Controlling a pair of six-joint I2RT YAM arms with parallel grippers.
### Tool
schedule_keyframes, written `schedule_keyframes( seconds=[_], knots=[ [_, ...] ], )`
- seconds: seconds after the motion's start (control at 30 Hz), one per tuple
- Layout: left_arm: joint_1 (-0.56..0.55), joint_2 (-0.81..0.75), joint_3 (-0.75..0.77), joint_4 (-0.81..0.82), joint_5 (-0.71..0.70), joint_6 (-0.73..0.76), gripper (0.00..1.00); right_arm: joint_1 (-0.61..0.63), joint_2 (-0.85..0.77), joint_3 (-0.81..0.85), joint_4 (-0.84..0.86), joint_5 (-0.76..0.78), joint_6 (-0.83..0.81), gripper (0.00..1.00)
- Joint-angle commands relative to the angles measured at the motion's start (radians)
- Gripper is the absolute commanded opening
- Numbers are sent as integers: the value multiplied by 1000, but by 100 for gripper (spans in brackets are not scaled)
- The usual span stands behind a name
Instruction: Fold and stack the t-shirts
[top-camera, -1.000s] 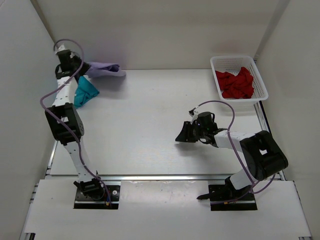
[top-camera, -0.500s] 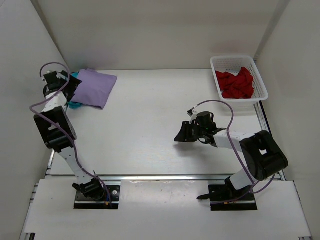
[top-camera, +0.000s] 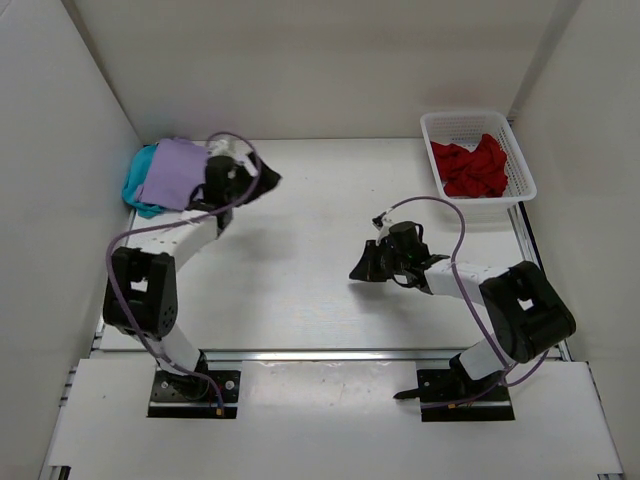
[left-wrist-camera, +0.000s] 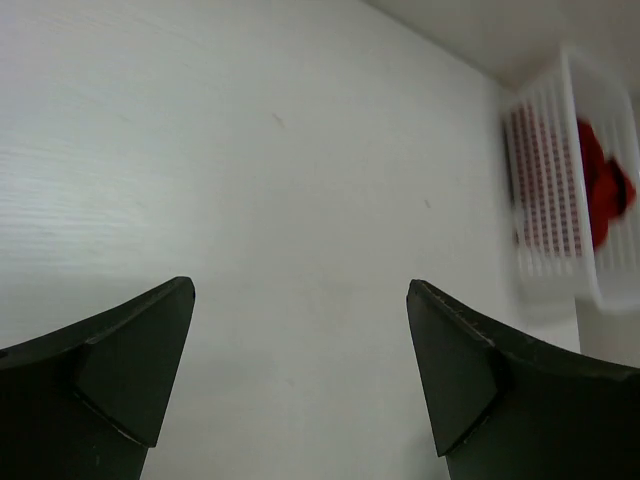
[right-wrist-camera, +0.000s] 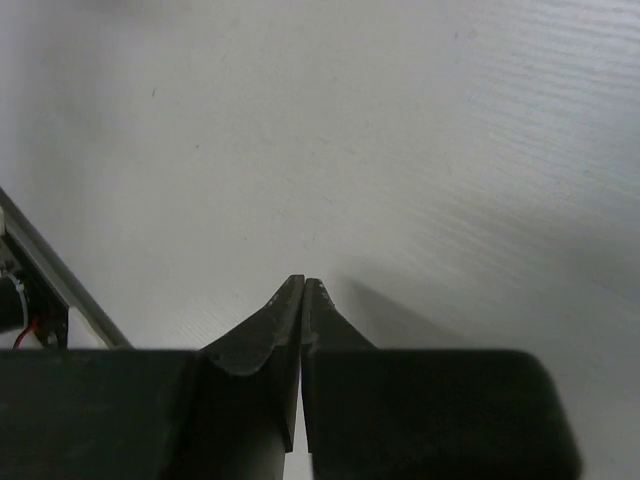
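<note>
A folded lavender t-shirt (top-camera: 172, 174) lies on top of a teal t-shirt (top-camera: 139, 187) in the table's back left corner. A deep red t-shirt (top-camera: 470, 167) sits crumpled in the white mesh basket (top-camera: 478, 123) at the back right, also seen at the right of the left wrist view as red cloth (left-wrist-camera: 603, 190). My left gripper (top-camera: 262, 184) hangs just right of the stack, open with nothing between its fingers (left-wrist-camera: 300, 290). My right gripper (top-camera: 358, 270) is low over the middle of the table, shut and empty (right-wrist-camera: 303, 284).
White walls enclose the table on the left, back and right. A metal rail (top-camera: 330, 353) runs along the near edge in front of the arm bases. The basket (left-wrist-camera: 550, 190) stands against the right wall.
The left arm let go of the lavender t-shirt onto the teal one and swung its open gripper rightward off the stack. The right gripper closed where it was.
</note>
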Motion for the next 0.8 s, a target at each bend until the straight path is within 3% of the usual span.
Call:
schedule_keyframes(
  seconds=[0.0,0.1,0.2,0.33,0.5,0.6,0.77],
  knots=[
    [-170,-101,-76,88,-104,93,99,12,-43,28,43,103,7,1],
    [-323,-139,-180,119,-239,121,99,12,-65,6,49,225,-7,0],
    [-432,-176,-257,147,-305,137,99,-28,-79,-57,175,204,11,0],
    [-426,-171,-305,255,-309,174,99,-89,-47,-45,260,153,58,1],
    [-345,-61,-288,357,-372,222,99,-103,47,138,149,444,-57,1],
    [-372,3,-251,401,-464,289,99,-123,96,153,296,608,-131,10],
    [-431,115,-207,538,-616,387,99,-129,228,282,362,685,-307,15]
  ],
)
